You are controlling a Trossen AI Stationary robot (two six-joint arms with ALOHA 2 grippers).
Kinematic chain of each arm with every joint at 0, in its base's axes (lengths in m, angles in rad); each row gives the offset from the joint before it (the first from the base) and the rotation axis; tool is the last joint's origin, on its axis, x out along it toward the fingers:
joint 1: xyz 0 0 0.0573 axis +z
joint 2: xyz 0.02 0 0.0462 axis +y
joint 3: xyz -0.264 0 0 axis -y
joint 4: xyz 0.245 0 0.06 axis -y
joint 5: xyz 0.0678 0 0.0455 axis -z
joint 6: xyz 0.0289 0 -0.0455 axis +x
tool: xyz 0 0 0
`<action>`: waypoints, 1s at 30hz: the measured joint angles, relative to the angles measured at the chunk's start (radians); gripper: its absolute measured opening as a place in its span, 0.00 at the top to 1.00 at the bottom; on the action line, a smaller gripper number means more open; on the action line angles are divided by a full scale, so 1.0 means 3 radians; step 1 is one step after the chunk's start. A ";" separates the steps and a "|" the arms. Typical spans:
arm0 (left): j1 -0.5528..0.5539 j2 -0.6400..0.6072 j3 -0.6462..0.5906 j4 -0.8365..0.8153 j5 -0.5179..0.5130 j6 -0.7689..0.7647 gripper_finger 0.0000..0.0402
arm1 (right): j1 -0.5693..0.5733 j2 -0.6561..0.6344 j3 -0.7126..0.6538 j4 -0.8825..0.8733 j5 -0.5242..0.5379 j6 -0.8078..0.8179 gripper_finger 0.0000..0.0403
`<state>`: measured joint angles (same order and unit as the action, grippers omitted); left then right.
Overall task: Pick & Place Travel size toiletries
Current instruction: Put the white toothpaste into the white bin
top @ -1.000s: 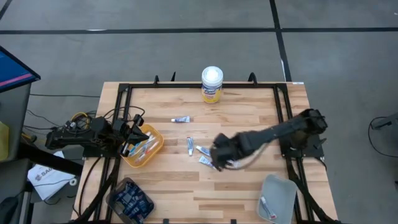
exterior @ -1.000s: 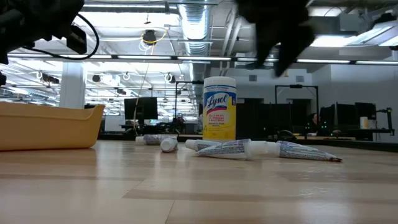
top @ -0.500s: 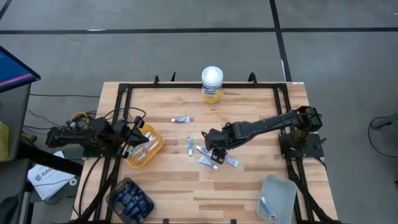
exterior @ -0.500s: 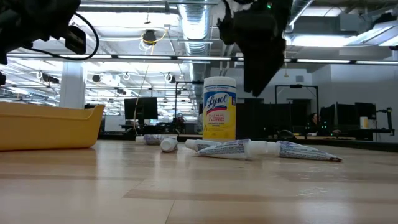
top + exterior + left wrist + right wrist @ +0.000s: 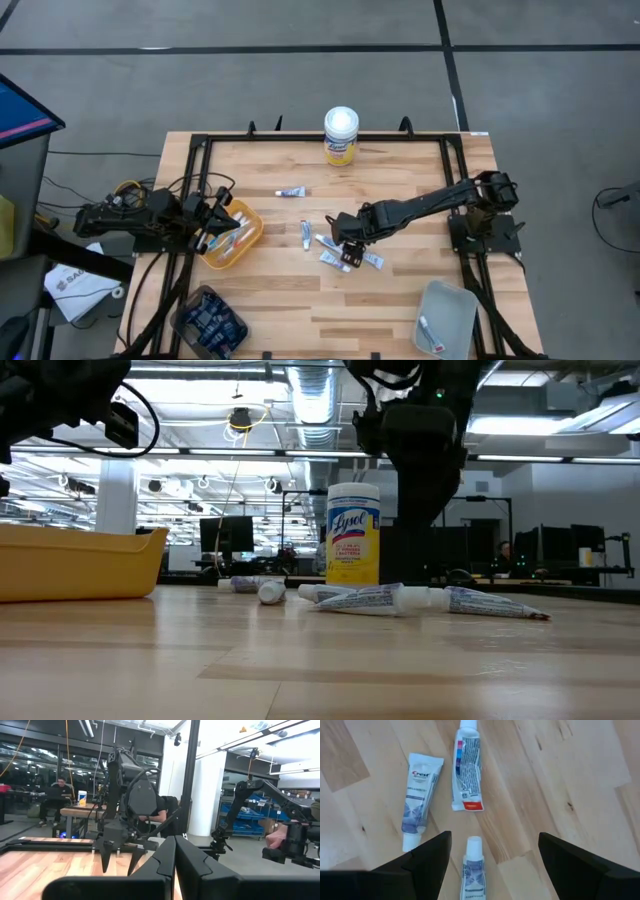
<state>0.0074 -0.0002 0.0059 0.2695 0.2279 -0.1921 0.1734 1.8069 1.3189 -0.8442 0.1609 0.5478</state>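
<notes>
- The right hand [image 5: 347, 247] hangs low over the cluster of small toothpaste tubes [image 5: 333, 250] near the middle of the worktop [image 5: 400, 290]; its fingers [image 5: 427, 862] are spread most of the way and hold nothing.
- In the right wrist view, one tube [image 5: 471, 870] lies straight between the open fingers, cap [image 5: 473, 843] pointing away; a Crest tube [image 5: 419, 800] and a white tube with blue and red marks [image 5: 466, 767] lie just beyond it, apart from each other.
- These tubes look light, soft-bodied and smooth, so I judge they would squash and may slide on the wood. The firmest hold is probably across the shoulder just behind the cap, or across the middle of the body, with the fingers straddling its narrow width.
- More toiletries are elsewhere: one tube [image 5: 291, 192] lies alone toward the yellow canister [image 5: 341, 135], several items sit in the yellow bin [image 5: 231, 236], and one rests in the grey tray [image 5: 440, 315].
- The left hand [image 5: 209, 222] waits by the yellow bin, closed and empty.
- Compared with a second ago, the right arm has swung back from covering the cluster and dropped its hand lower over it; in the low view the hand now reaches nearly to the tubes [image 5: 400, 598]. The tubes themselves have not moved, and the left arm is unchanged.
</notes>
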 joint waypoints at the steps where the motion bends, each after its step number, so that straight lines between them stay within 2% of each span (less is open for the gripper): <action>1: 0.0000 0.0000 0.0000 0.0000 0.0000 0.0000 1.00 | -0.0009 0.0000 -0.0026 0.0022 -0.0005 0.0002 0.28; 5: 0.0000 0.0000 0.0000 0.0001 0.0001 0.0000 1.00 | -0.0019 0.0005 -0.0142 0.0167 -0.0012 0.0006 0.28; 12: 0.0000 0.0000 0.0000 0.0003 0.0003 0.0000 1.00 | -0.0038 0.0275 -0.0126 0.0386 -0.0126 -0.0099 0.28; 24: -0.0001 0.0000 0.0000 0.0038 0.0013 0.0000 1.00 | -0.0046 0.0626 -0.0108 0.0234 -0.0341 -0.0256 0.28; 27: -0.0001 0.0000 0.0000 0.0035 0.0013 0.0000 1.00 | -0.0061 0.0628 -0.0110 0.0249 -0.0392 -0.0255 0.32; 30: -0.0001 0.0000 0.0000 0.0041 0.0011 0.0000 1.00 | -0.0084 0.0631 -0.0112 0.0244 -0.0430 -0.0256 0.40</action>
<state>0.0071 -0.0002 0.0059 0.2817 0.2314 -0.1921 0.1482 1.9961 1.2853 -0.7709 0.0318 0.4709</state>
